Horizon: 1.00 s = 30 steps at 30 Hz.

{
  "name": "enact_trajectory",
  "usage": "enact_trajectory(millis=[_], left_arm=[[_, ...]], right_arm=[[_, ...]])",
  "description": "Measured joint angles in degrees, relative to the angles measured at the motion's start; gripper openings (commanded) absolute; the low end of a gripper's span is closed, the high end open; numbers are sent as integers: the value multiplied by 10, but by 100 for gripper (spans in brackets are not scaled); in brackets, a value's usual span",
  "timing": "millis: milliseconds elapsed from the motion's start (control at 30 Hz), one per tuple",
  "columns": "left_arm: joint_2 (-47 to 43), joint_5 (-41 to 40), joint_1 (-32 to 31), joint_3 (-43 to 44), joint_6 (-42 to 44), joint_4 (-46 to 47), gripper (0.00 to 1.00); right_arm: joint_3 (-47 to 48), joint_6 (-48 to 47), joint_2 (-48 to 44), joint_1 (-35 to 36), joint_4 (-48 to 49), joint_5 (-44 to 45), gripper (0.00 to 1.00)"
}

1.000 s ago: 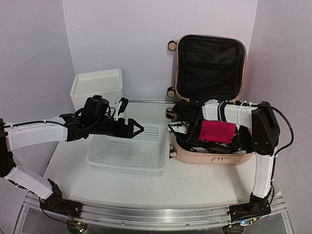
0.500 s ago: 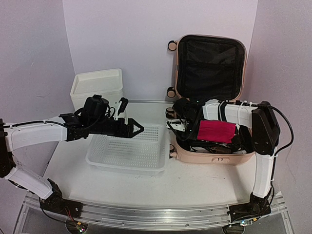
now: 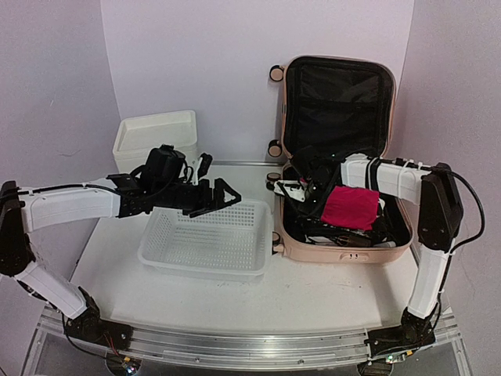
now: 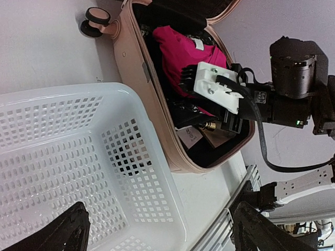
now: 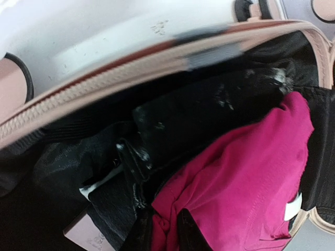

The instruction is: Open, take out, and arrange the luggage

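The pale pink luggage (image 3: pixel 338 251) lies open at the right, its black-lined lid (image 3: pixel 337 102) standing upright. Inside are black items and a magenta cloth (image 3: pixel 350 207). My right gripper (image 3: pixel 311 193) reaches into the left part of the case. In the right wrist view its fingers (image 5: pixel 192 232) are shut on a fold of the magenta cloth (image 5: pixel 246 178). My left gripper (image 3: pixel 225 196) hangs open over the white perforated basket (image 3: pixel 205 254), nothing between its fingers (image 4: pixel 73 230). The left wrist view shows the luggage (image 4: pixel 141 78) beside the basket (image 4: pixel 63 141).
A white plastic drawer unit (image 3: pixel 156 141) stands at the back left behind the basket. The suitcase's caster wheels (image 3: pixel 275 73) stick out on its left side. The walls close in at the back and on both sides. A metal rail (image 3: pixel 235 345) runs along the near edge.
My right gripper has closed on the magenta cloth and shifted slightly back inside the case. The left arm has moved a little right over the basket, still open.
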Motion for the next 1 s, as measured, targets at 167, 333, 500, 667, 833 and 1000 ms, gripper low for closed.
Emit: enact_trajectory(millis=[167, 333, 500, 667, 833, 1000], left_arm=[[31, 13, 0, 20, -45, 0, 98], [49, 13, 0, 30, -109, 0, 99], [71, 14, 0, 43, -175, -1, 99], [93, 26, 0, 61, -207, 0, 98], [96, 33, 0, 64, -221, 1, 98], [108, 46, 0, 65, -225, 1, 98]], right_arm=[[-1, 9, -11, -16, 0, -24, 24], [-1, 18, -11, -29, 2, -45, 31], [-4, 23, -11, -35, 4, -60, 37], [-6, 24, -11, -42, 3, -77, 39], [-6, 24, -12, -52, 1, -93, 40], [-6, 24, -12, -59, -4, -107, 42]])
